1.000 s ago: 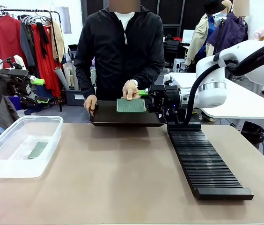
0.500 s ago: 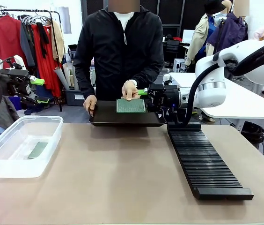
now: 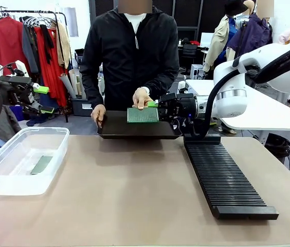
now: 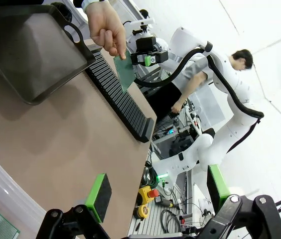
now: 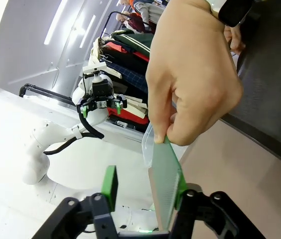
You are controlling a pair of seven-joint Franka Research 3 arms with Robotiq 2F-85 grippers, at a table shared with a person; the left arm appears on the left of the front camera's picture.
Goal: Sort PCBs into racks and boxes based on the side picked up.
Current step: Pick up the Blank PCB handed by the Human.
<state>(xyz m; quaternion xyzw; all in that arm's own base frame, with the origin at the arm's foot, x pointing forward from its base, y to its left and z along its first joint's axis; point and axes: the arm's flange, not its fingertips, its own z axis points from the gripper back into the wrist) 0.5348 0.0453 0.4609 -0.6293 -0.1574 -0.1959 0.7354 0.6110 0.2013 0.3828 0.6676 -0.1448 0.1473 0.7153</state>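
A person's hand (image 3: 142, 97) holds a speckled green PCB (image 3: 143, 115) upright over a shallow black tray (image 3: 115, 128). My right gripper (image 3: 157, 110) has come in from the right at the board's edge. In the right wrist view the PCB (image 5: 165, 174) stands between the fingers and leans on the right pad (image 5: 181, 185), while the left pad (image 5: 109, 186) is still apart from it, and this gripper (image 5: 145, 188) is closing. My left gripper (image 3: 42, 99) hangs open and empty at the far left, above the clear box (image 3: 11, 182). Another PCB (image 3: 42, 164) lies in that box.
The long black slotted rack (image 3: 227, 180) runs along the right side of the table, from the tray towards the front edge. The person's other hand (image 3: 99, 113) holds the tray's left end. In the left wrist view the open left gripper (image 4: 158, 191) looks over the table towards the tray (image 4: 31, 50) and rack (image 4: 118, 94).
The right gripper's jaws have narrowed around the held-out board, and gripper, hand and board have shifted slightly left. The left arm has not moved.
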